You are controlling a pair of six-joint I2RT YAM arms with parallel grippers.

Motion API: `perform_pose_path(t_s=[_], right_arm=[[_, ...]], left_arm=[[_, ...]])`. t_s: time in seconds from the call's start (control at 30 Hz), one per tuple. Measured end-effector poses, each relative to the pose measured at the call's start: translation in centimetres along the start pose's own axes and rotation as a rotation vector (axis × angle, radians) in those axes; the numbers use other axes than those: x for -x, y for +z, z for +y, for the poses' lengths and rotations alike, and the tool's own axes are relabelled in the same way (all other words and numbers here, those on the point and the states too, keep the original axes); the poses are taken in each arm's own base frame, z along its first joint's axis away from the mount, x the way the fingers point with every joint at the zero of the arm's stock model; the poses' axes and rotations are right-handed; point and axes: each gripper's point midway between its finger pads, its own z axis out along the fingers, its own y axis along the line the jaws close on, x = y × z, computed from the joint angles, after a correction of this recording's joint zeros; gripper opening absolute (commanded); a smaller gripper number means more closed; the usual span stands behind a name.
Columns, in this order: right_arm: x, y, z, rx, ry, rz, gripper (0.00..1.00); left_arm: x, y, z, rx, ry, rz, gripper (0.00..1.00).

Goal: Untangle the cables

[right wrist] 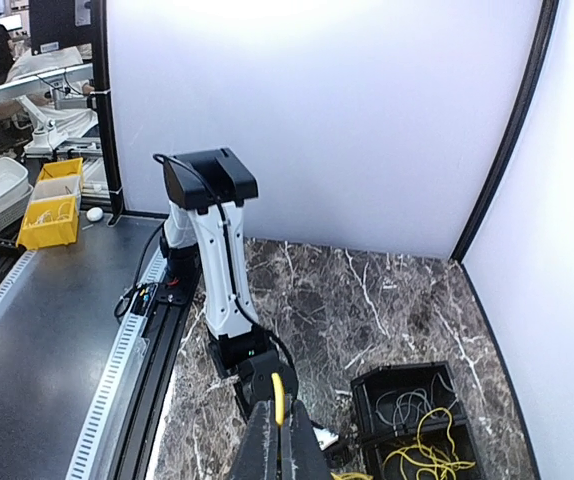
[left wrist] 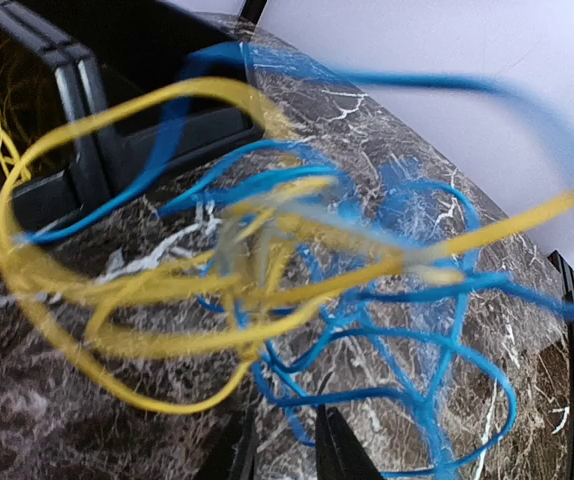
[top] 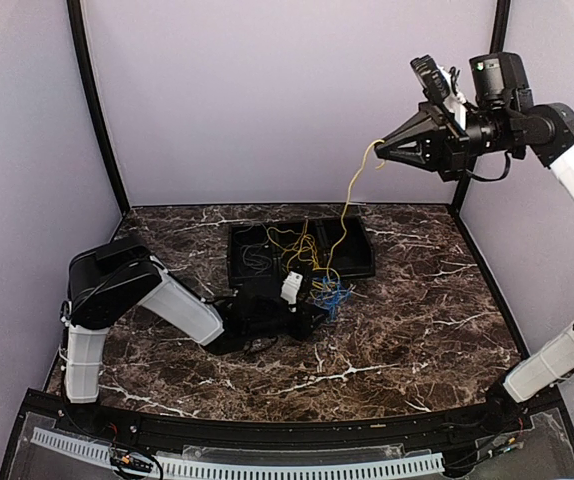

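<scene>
The cables are a tangle of thin yellow and blue loops. A blue clump (top: 335,295) lies on the marble just in front of the black tray (top: 235,255). My left gripper (top: 319,308) is low on the table at that clump. In the left wrist view its gripper (left wrist: 282,415) stands narrowly open, with a blue strand (left wrist: 287,395) running between the two tips and yellow loops (left wrist: 167,335) just beyond. My right gripper (top: 379,152) is raised high at the back right, shut on a yellow cable (top: 345,215) that hangs down to the tangle; its end (right wrist: 279,392) pokes out between the fingers.
The tray holds more yellow cables (right wrist: 427,455) in one compartment and grey ones (right wrist: 407,405) in another. Its wall (left wrist: 117,150) stands close behind the tangle. Pale walls enclose the table on three sides. The left arm (right wrist: 217,260) stretches forward across the marble.
</scene>
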Motion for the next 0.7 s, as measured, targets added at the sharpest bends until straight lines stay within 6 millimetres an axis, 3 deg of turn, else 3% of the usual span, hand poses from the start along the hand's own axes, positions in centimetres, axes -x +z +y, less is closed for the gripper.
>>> perform_pose_path(t_s=[0.17, 0.33, 0.43, 0.57, 0.7], right_arm=[[4.2, -2.5, 0.6, -0.019, -0.071, -0.091, 0.00], [5.7, -3.6, 0.6, -0.032, -0.099, -0.128, 0.00], [4.6, -3.2, 0.4, -0.025, -0.075, -0.123, 0.00], [1.4, -2.0, -0.3, -0.023, 0.013, -0.086, 0.00], [-0.8, -1.2, -1.0, -0.029, 0.064, -0.061, 0.00]], left_arm=[[-2.5, -1.0, 1.5, 0.045, -0.056, 0.041, 0.19], [-4.0, -3.9, 2.4, 0.093, -0.074, 0.077, 0.23], [-2.3, -5.9, 1.1, 0.080, -0.052, 0.059, 0.34], [2.2, -8.4, -2.4, 0.039, 0.010, -0.034, 0.51], [4.7, -10.5, -5.9, -0.020, 0.092, -0.116, 0.56]])
